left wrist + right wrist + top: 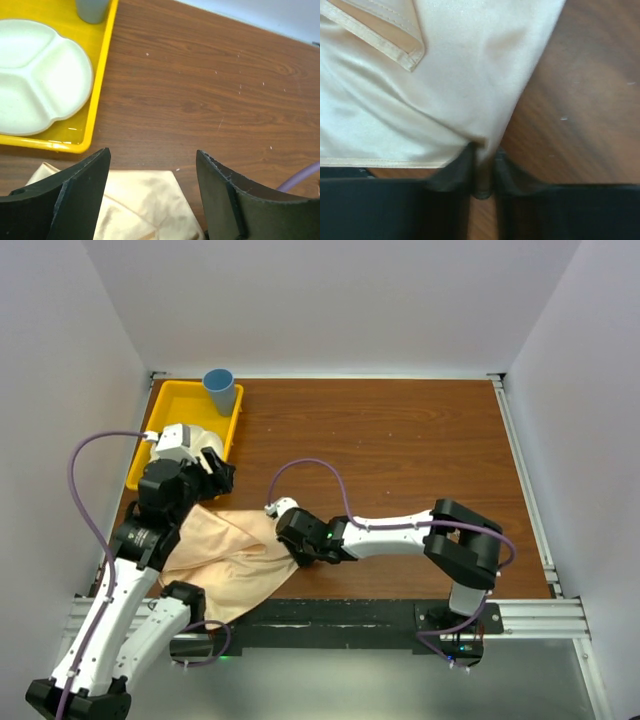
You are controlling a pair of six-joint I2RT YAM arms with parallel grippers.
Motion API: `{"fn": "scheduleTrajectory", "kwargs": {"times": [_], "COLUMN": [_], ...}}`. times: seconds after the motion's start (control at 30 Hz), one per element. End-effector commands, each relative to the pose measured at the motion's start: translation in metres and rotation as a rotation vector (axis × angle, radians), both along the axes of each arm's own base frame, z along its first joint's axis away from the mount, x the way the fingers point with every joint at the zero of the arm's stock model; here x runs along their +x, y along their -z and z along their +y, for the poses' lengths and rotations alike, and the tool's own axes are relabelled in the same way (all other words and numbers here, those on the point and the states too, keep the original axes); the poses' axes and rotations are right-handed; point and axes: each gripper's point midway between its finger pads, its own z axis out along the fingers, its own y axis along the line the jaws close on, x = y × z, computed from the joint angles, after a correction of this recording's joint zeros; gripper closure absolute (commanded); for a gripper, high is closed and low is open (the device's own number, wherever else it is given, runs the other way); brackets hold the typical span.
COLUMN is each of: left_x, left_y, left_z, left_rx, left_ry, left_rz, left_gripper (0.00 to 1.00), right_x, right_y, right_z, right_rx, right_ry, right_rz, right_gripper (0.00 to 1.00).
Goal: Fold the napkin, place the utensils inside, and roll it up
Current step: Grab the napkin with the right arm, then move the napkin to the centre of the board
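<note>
Bench (pixel 400 460): brown wood between white walls, with a yellow tray (pixel 190 387) holding a white divided plate (pixel 40 80) at the far left.
Napkin (pixel 235 560): rumpled at the near left, part of it hanging over the near edge.
Right tool (pixel 482 172): nipped narrow on a fold at the napkin's right side.
Left tool (pixel 152 167): fingers wide with nothing between them, poised over the napkin's far edge.
Fork: not in view.
Doing it well: the left tool should likely pinch its edge low and firmly before either arm lifts. Both should then draw the cloth taut and flat, so the fold lies square.

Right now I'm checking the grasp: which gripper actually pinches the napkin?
The right gripper: jaws shut on the peach napkin, while the left gripper stands open above it.
</note>
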Motion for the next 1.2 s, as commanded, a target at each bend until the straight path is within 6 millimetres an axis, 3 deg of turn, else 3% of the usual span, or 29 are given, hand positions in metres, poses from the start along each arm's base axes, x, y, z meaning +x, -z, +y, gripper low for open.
{"fn": "scheduleTrajectory", "kwargs": {"times": [0.0,0.03,0.07,0.13,0.2,0.23,0.3,0.33,0.4,0.43,0.5,0.53,0.7,0.77,0.8,0.87,0.9,0.97,1.0,1.13,1.17], "left_x": [0.002,0.002,-0.001,0.0,-0.002,-0.003,-0.007,-0.007,-0.016,-0.016,-0.021,-0.019,-0.02,-0.018,-0.015,-0.012,-0.011,-0.008,-0.008,-0.01,-0.014], "left_y": [0.015,0.02,0.023,0.027,0.022,0.028,0.029,0.04,0.048,0.066,0.076,0.093,0.124,0.136,0.135,0.139,0.137,0.137,0.125,0.107,0.11], "left_z": [-0.029,-0.034,-0.046,-0.058,-0.076,-0.083,-0.108,-0.118,-0.145,-0.155,-0.172,-0.176,-0.196,-0.203,-0.208,-0.211,-0.209,-0.195,-0.191,-0.157,-0.148], "left_rx": [0.004,0.008,-0.007,-0.017,-0.024,-0.014,0.017,0.05,0.111,0.155,0.203,0.24,0.304,0.32,0.317,0.319,0.296,0.287,0.236,0.172,0.178], "left_ry": [0.185,0.224,0.291,0.344,0.407,0.425,0.469,0.485,0.519,0.525,0.54,0.539,0.61,0.628,0.632,0.617,0.585,0.505,0.462,0.295,0.272], "left_rz": [0.028,0.038,0.047,0.033,-0.012,-0.007,-0.036,-0.012,-0.009,0.043,0.072,0.115,0.161,0.184,0.182,0.195,0.196,0.187,0.164,0.125,0.137], "left_gripper": [0.29,0.29,0.29,0.27,0.27,0.27,0.27,0.28,0.28,0.3,0.37,0.4,0.43,0.39,0.38,0.39,0.42,0.49,0.49,0.48,0.47], "right_x": [0.04,0.055,0.06,0.083,0.088,0.096,0.097,0.105,0.109,0.115,0.118,0.118,0.096,0.083,0.067,0.045,0.023,0.003,-0.017,-0.036,-0.039], "right_y": [-0.05,-0.057,-0.054,-0.072,-0.074,-0.085,-0.084,-0.09,-0.088,-0.086,-0.082,-0.083,-0.082,-0.078,-0.075,-0.061,-0.049,-0.032,-0.018,-0.008,-0.007], "right_z": [-0.027,-0.04,-0.057,-0.087,-0.114,-0.128,-0.148,-0.163,-0.185,-0.2,-0.221,-0.224,-0.2,-0.195,-0.178,-0.155,-0.139,-0.132,-0.126,-0.123,-0.122], "right_rx": [0.029,0.046,0.039,0.078,0.058,0.088,0.086,0.091,0.049,0.024,-0.053,-0.067,-0.006,-0.008,0.006,0.045,0.029,-0.036,-0.097,-0.149,-0.147], "right_ry": [0.144,0.188,0.206,0.265,0.294,0.315,0.34,0.379,0.437,0.48,0.534,0.54,0.467,0.454,0.385,0.318,0.245,0.224,0.164,0.148,0.141], "right_rz": [-0.16,-0.161,-0.15,-0.142,-0.135,-0.137,-0.114,-0.128,-0.134,-0.142,-0.146,-0.149,-0.098,-0.098,-0.081,-0.024,0.007,0.009,0.009,-0.03,-0.034], "right_gripper": [0.95,1.0,1.0,1.0,1.0,1.0,1.0,1.0,0.58,0.26,0.16,0.13,0.11,0.16,0.19,0.33,0.35,0.34,0.33,0.3,0.3]}}
